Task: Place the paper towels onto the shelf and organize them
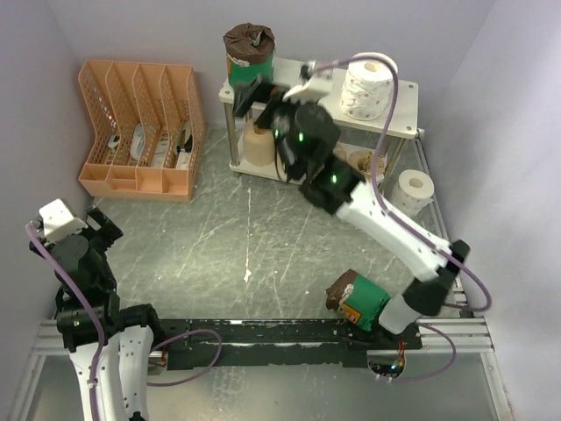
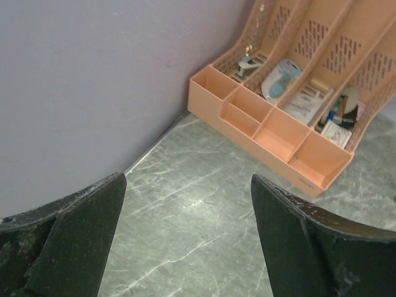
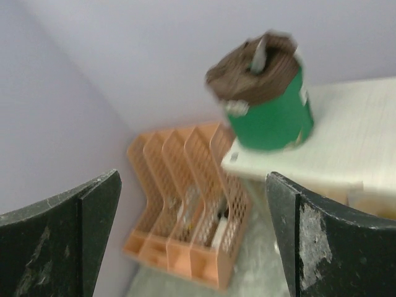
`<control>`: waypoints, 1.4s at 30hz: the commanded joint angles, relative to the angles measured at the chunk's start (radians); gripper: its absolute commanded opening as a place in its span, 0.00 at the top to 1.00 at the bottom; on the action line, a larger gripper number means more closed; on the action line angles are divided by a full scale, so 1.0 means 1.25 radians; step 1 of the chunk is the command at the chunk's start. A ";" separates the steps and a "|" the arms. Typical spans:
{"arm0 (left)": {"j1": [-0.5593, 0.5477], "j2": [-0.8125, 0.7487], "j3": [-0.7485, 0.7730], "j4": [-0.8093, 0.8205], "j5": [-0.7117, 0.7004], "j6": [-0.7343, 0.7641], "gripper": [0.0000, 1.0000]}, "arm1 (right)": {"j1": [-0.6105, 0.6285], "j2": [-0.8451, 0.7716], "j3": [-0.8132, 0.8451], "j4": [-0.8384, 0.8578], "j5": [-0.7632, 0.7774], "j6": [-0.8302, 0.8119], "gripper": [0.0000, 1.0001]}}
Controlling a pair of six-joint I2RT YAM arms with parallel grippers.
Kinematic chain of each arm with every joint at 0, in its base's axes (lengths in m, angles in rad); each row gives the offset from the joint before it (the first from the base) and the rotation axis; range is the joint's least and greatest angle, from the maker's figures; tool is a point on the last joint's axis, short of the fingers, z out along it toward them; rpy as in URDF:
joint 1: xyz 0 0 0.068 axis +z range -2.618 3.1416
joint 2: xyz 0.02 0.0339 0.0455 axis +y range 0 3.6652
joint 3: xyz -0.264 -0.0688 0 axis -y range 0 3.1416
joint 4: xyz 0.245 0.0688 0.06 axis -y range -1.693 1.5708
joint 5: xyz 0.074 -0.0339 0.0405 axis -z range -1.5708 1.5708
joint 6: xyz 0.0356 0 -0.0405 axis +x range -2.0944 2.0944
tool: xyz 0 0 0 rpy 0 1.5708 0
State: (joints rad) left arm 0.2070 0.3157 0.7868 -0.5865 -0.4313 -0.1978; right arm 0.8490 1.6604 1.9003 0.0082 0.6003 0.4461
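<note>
Currently green roll (image 1: 248, 60) upright on shelf (image 3: 352, 142) corner, axis vertical

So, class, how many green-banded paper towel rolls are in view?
2. One green-banded roll stands on the cream shelf, top board, left corner; the other lies on the table by the right arm's base. More may be hidden.

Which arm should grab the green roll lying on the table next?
Probably right. That green roll sits beside the right arm's base, and the right tool is open. The left tool hangs at the far left, facing the orange organizer.
</note>
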 commanded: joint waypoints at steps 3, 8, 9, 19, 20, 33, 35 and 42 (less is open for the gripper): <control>0.008 0.087 -0.002 0.060 0.250 0.127 0.06 | 0.111 -0.255 -0.318 0.089 0.189 -0.184 0.00; 0.008 0.348 0.201 -0.089 0.758 0.291 0.06 | 0.111 -0.419 -0.437 0.025 0.255 -0.157 0.00; 0.007 0.422 0.247 -0.133 0.860 0.308 0.06 | 0.110 -0.440 -0.446 0.013 0.267 -0.156 0.00; -0.575 0.809 0.356 0.021 0.897 0.134 0.06 | 0.111 -0.615 -0.446 -0.122 0.396 -0.110 0.00; -0.612 0.840 0.355 0.048 0.891 0.125 0.06 | 0.110 -0.629 -0.443 -0.143 0.397 -0.091 0.00; -0.929 1.221 0.453 0.306 0.921 -0.012 0.06 | 0.110 -0.618 -0.365 -0.411 0.456 0.082 0.00; -0.953 1.258 0.470 0.323 0.930 -0.028 0.06 | 0.110 -0.628 -0.366 -0.437 0.460 0.103 0.00; -0.984 1.314 0.465 0.407 0.935 -0.095 0.06 | 0.110 -0.666 -0.378 -0.473 0.465 0.117 0.00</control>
State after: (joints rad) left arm -1.0096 1.9285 1.3369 -0.1783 0.6907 -0.2558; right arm 0.9859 0.8616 1.4212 -0.5377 1.1431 0.5617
